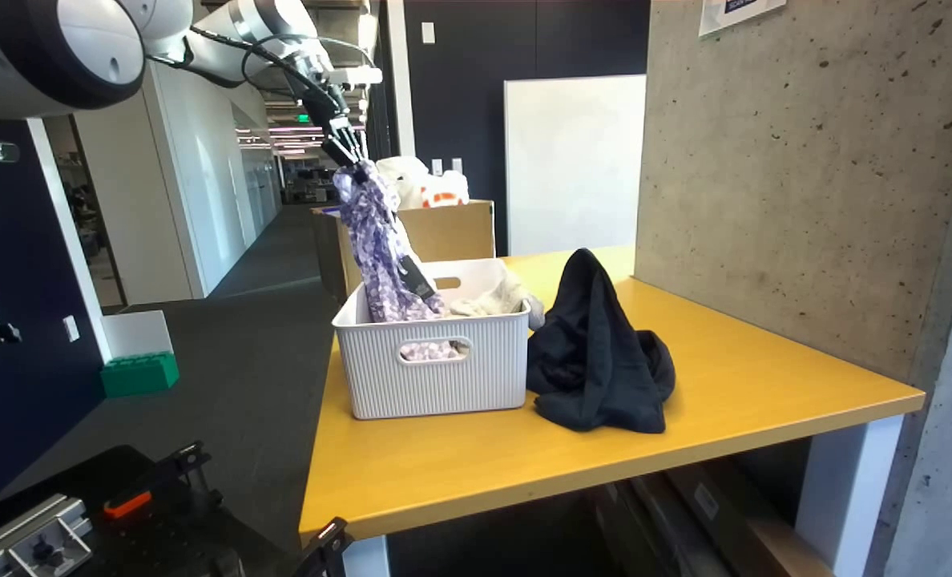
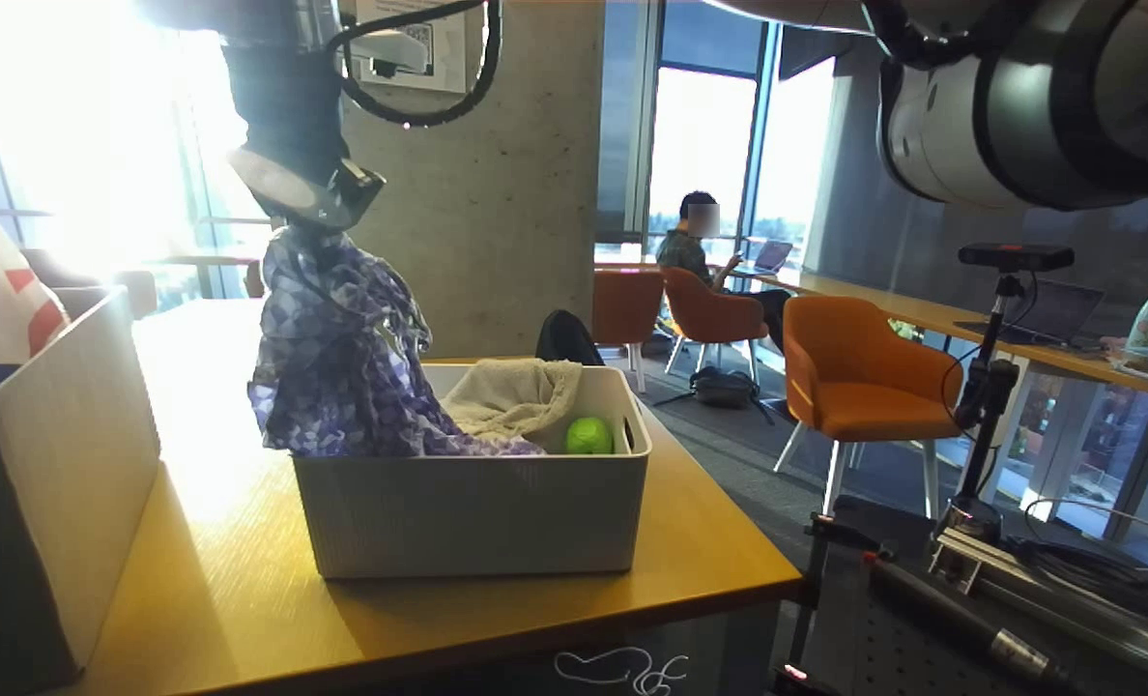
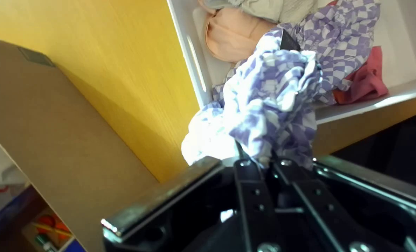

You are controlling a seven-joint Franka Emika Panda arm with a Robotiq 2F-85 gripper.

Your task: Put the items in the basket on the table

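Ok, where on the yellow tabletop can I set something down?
Bare yellow tabletop shows between the crumpled black cloth and the grey concrete wall; another strip lies between the white ribbed plastic basket and the brown cardboard box. It's crowded between the black cloth and basket, and above the basket's rim, where the black gripper holds purple-and-white checked cloth.

The arm (image 1: 163, 20) is outstretched — jaws pinched, angled downward.
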